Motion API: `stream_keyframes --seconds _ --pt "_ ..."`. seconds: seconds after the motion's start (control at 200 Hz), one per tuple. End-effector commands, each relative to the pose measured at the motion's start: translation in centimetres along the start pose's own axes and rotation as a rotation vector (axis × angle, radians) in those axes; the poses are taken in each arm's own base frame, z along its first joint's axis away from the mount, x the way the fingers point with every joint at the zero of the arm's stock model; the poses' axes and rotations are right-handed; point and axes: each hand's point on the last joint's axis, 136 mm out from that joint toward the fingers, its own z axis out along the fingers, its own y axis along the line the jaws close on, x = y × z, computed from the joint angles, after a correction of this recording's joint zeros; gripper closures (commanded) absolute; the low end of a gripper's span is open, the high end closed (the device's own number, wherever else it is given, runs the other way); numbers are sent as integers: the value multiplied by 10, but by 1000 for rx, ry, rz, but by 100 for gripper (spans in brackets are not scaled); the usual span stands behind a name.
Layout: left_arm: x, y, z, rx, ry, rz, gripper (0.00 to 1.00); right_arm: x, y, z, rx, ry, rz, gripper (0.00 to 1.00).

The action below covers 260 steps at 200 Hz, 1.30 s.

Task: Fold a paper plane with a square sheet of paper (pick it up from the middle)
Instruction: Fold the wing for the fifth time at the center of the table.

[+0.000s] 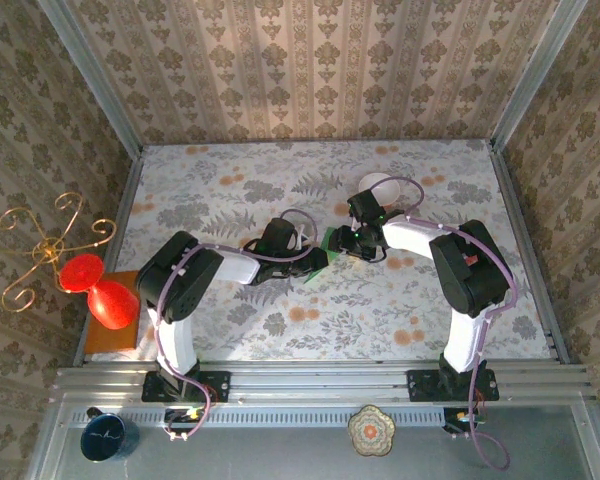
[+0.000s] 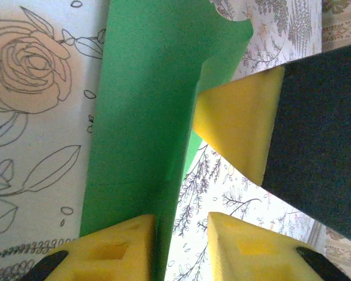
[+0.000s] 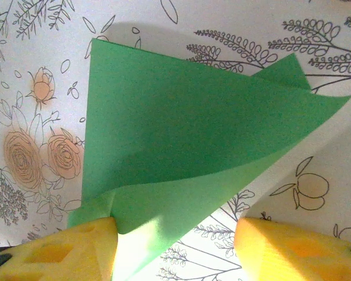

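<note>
Resting between both jaws: folded paper (image 3: 181,129)

Your overhead camera sits above and behind the arm bases. It looks down over the whole counter (image 1: 380,320), where the green paper (image 1: 330,243) shows small near the middle. Each wrist camera looks out past its own gripper, very close to the paper: the left gripper (image 2: 181,240) from the paper's left, the right gripper (image 3: 175,246) from its right. All three views share the paper and the counter just around it.

Green paper (image 2: 146,117) between yellow pads (image 2: 114,249) of left end effector (image 2: 180,225)
</note>
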Motion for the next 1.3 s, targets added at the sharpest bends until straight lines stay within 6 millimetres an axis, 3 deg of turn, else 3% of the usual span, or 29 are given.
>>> stream_keyframes --seconds 0.0,0.6,0.815,0.995,1.295 --pt "3 5 -11 -36 -2 12 66 19 -35 26 129 58 -1 40" --pt "-13 -4 -35 -51 -85 7 56 18 -27 27 98 70 -13 40" --pt "-4 4 -43 -160 -57 43 54 17 -27 26 98 70 -13 40" --pt "9 9 -41 -310 11 131 54 17 -26 26 98 72 -11 39" --pt "12 11 -28 -342 63 155 55 19 -26 26 99 79 -11 39"
